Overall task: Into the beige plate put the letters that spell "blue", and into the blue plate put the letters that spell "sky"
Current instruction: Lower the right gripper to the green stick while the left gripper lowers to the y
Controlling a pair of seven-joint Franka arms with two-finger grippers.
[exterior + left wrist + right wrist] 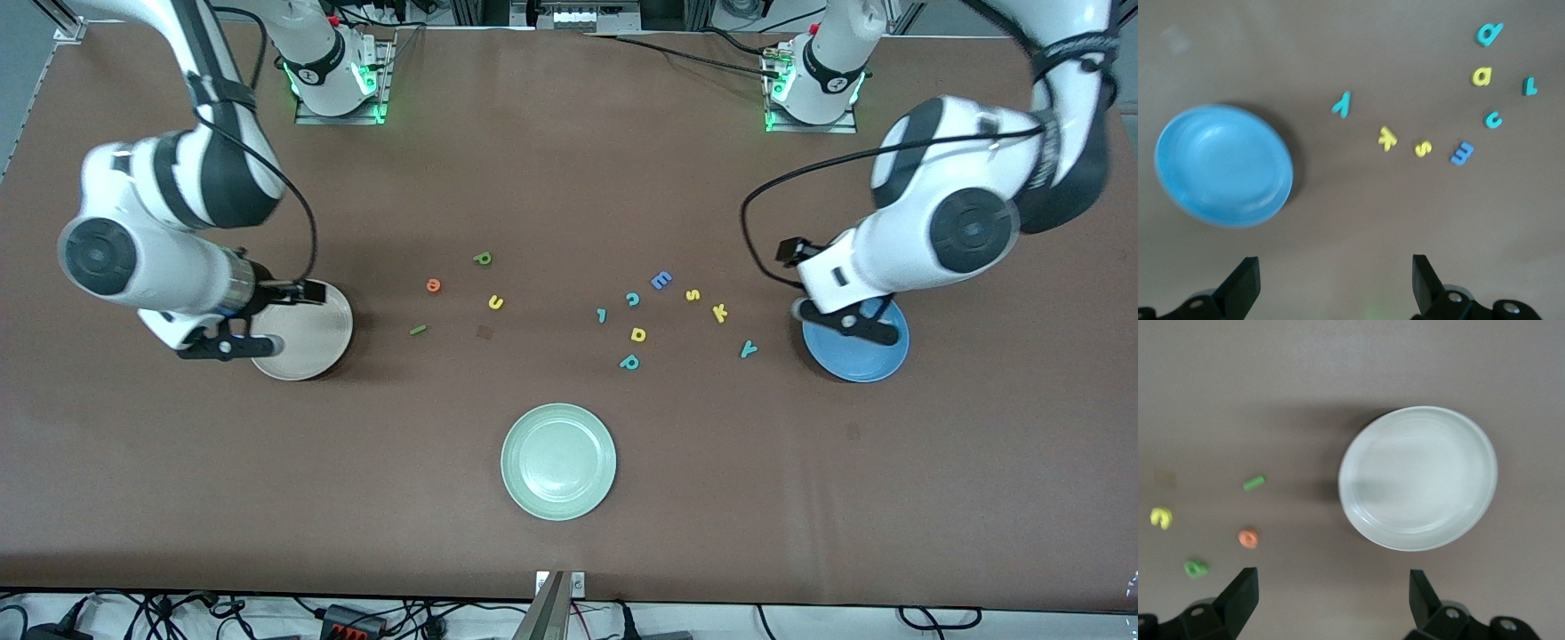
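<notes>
The beige plate (307,338) (1418,478) lies toward the right arm's end of the table. Beside it are the light green letter (482,259) (1196,569), orange e (433,285) (1248,538), yellow u (496,302) (1161,517) and dark green bar (418,330) (1254,482). The blue plate (862,360) (1223,165) lies toward the left arm's end, with yellow s (693,295) (1423,148), yellow k (720,312) (1387,138) and teal y (749,349) (1341,104) beside it. My right gripper (227,345) (1331,597) hangs open and empty over the beige plate's edge. My left gripper (845,322) (1336,283) hangs open and empty over the blue plate's edge.
A pale green plate (558,460) lies nearest the front camera, mid-table. Between the two letter groups lie a blue E (661,281), teal c (632,300), a small teal piece (602,315), a yellow d-like letter (637,334) and a teal p (629,362).
</notes>
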